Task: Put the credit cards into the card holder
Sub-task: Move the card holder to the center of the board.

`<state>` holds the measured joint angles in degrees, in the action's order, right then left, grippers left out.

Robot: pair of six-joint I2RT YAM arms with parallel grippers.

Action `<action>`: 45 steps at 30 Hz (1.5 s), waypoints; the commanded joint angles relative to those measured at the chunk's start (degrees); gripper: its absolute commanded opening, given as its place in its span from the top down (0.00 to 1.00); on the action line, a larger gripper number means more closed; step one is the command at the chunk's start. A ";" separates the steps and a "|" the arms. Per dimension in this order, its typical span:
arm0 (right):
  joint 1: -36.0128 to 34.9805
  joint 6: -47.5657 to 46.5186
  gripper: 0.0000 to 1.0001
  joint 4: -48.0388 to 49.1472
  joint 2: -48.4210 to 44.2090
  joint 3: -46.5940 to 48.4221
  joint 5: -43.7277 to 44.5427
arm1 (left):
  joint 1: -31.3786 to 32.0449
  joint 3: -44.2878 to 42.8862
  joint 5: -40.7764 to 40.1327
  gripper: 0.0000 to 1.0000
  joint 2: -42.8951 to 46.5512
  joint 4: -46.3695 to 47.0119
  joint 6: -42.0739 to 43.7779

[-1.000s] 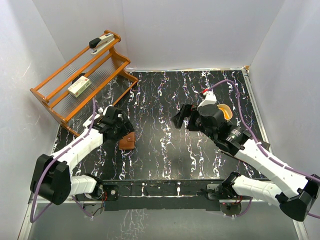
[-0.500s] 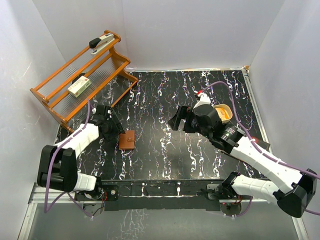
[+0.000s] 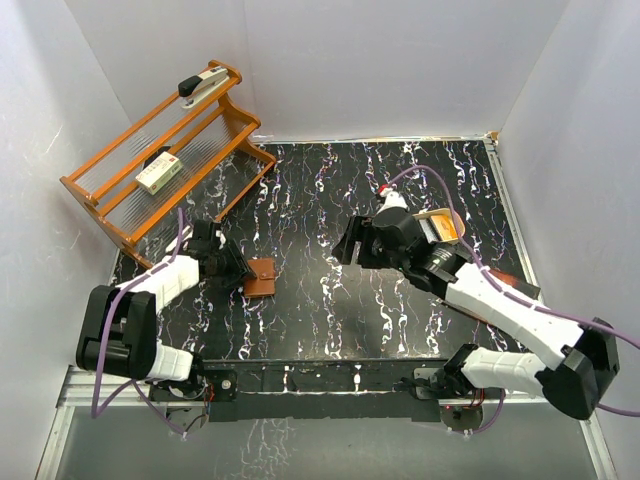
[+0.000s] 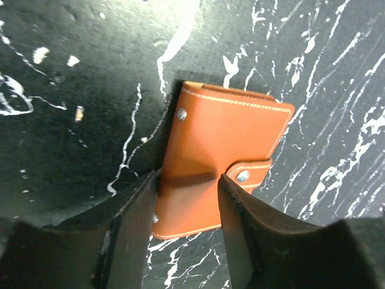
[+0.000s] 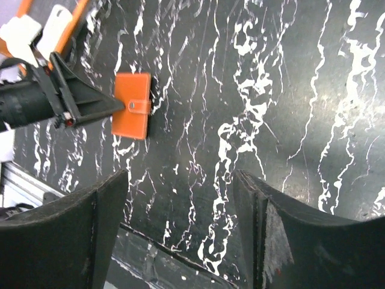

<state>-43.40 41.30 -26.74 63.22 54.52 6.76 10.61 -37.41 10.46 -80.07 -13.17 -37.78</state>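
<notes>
The card holder (image 3: 264,277) is a brown leather wallet lying closed and flat on the black marbled table, its snap tab (image 4: 251,172) fastened. It also shows in the right wrist view as the card holder (image 5: 132,105). My left gripper (image 3: 240,272) reaches in low from its left. In the left wrist view the left gripper (image 4: 188,180) is open, its fingers straddling part of the card holder (image 4: 222,138) at its near end, one finger over the tab side. My right gripper (image 3: 350,243) hangs open above mid-table with nothing between the right gripper (image 5: 180,180) fingers. The credit cards are partly in view by the right arm.
A wooden rack (image 3: 110,195) stands at the back left with a white-and-green box (image 3: 158,173) and a stapler (image 3: 203,84) on it. A tan curved object (image 3: 447,224) and a dark brown book (image 3: 505,285) lie by the right arm. White walls close in on three sides.
My left gripper has dropped low at the card holder's left side and narrowed its jaws; the holder has turned slightly. My right gripper has moved left and narrowed its jaws.
</notes>
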 commanded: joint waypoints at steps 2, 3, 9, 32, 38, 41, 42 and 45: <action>-0.27 1.66 0.37 2.96 5.39 1.37 -6.20 | 0.18 5.81 8.46 0.59 0.37 4.93 -4.07; -0.27 2.14 0.39 3.66 6.44 1.13 -7.07 | 0.20 6.41 9.78 0.60 0.45 6.06 -4.76; -0.42 4.07 0.47 8.02 12.64 0.72 -11.81 | 1.17 8.14 13.08 0.65 0.68 9.38 -6.16; -8.45 -8.51 0.62 10.46 48.22 25.57 -8.06 | -4.62 8.55 12.18 0.43 8.98 6.21 -10.46; -8.46 -9.73 0.63 9.00 53.39 28.31 -7.95 | -4.64 8.75 13.98 0.45 5.30 8.19 -9.82; -8.46 -9.74 0.67 8.15 54.80 27.70 -8.83 | -4.64 8.59 13.64 0.45 4.37 8.30 -8.47; -8.46 -9.62 0.71 8.22 54.98 26.80 -9.09 | -4.64 8.44 13.14 0.44 4.20 7.92 -8.22; -8.44 -9.33 0.82 8.64 54.27 24.07 -8.88 | -4.64 8.62 13.36 0.43 3.98 8.35 -8.19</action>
<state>-51.88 32.77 -18.11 117.05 80.20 -1.93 6.20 -28.18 23.88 -75.07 -3.46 -47.48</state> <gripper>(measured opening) 0.235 0.566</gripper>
